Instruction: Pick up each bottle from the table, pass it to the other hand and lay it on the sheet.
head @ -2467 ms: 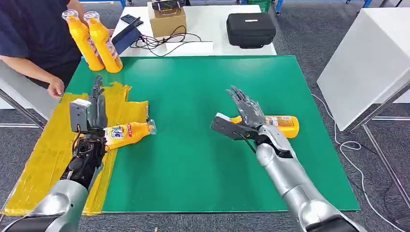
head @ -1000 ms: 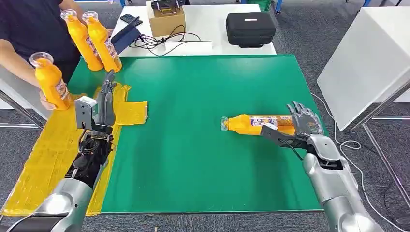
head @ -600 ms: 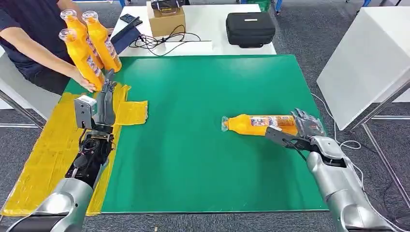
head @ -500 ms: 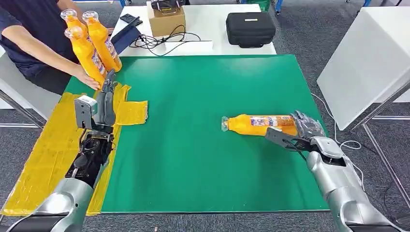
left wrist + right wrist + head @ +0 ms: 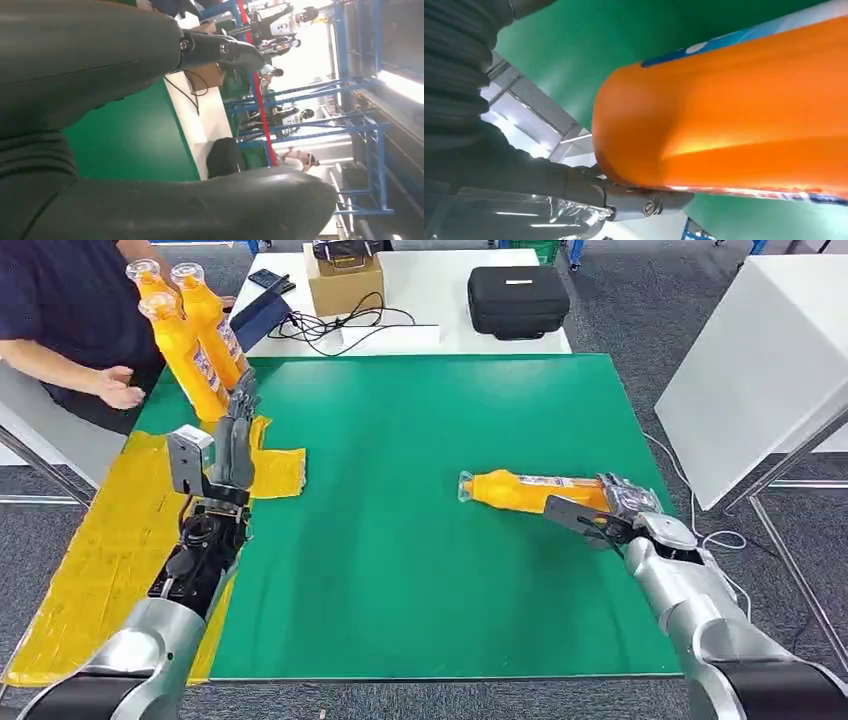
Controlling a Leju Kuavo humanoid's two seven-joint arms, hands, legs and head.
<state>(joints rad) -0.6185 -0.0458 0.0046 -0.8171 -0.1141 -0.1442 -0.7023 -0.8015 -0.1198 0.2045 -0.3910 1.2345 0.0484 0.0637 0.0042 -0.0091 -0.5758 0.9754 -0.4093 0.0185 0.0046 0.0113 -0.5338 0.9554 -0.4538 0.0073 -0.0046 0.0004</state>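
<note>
An orange bottle [image 5: 530, 492] lies on its side on the green bench [image 5: 420, 570], toward the right edge, cap pointing left; the right robot hand [image 5: 622, 508] is open at its base end (the right wrist view shows fingers [image 5: 624, 197] open beside the orange body [image 5: 734, 115]). The left robot hand [image 5: 232, 440] stands upright over the yellow sheet [image 5: 90, 550] at the bench's left side, fingers straight and apart, gripping nothing. Three more bottles [image 5: 190, 340] stand upright at the far left corner, just beyond that hand; a person's hand [image 5: 118, 390] hovers beside them. Behind the bench, a white table [image 5: 420, 280] carries a black case [image 5: 518, 300], a cardboard box [image 5: 346, 280] and cables [image 5: 330, 328].
</note>
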